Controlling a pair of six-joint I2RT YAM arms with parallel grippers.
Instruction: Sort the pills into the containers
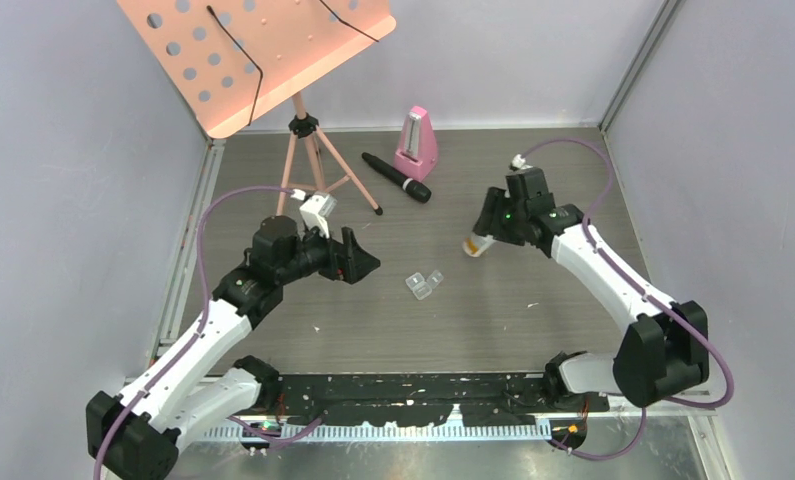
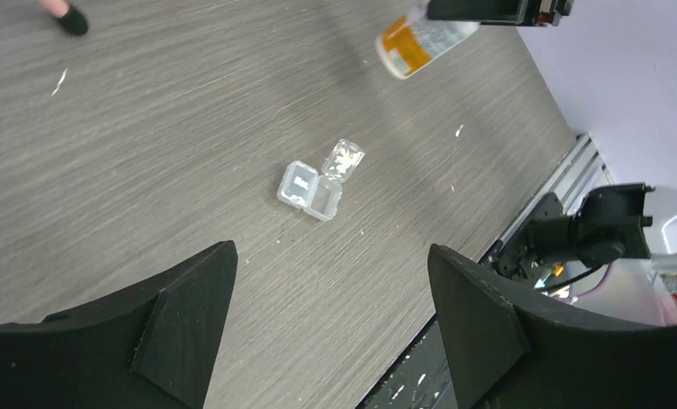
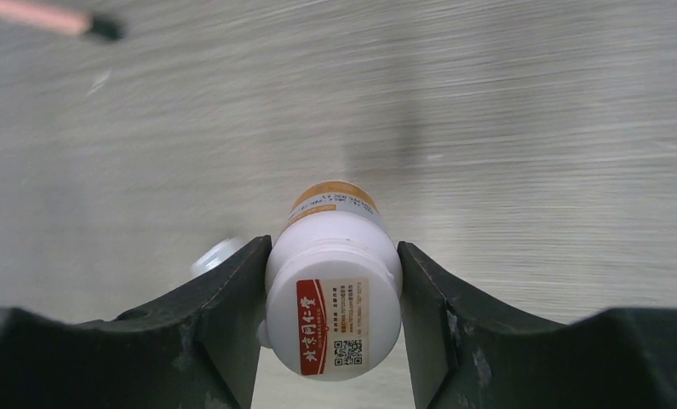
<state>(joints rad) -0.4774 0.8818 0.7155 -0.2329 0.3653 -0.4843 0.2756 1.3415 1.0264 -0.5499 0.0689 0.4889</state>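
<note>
The right gripper (image 3: 333,260), clamped around the small orange-labelled bottle (image 1: 476,245), holds it tilted above the counter (image 1: 533,330), near the clear pill box (image 1: 424,284) lying there with its lids up. Pouring looks next, which needs the bottle's mouth carried over a compartment. The left gripper (image 2: 328,251) hovers spread wide, empty. No pills are visible.

pill box (image 1: 424,285): bare table (image 1: 493,320) all round | bottle (image 1: 476,245) near, far-right

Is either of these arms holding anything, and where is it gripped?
The right gripper clamps the small bottle by its white cap; the left gripper is open, empty.
</note>
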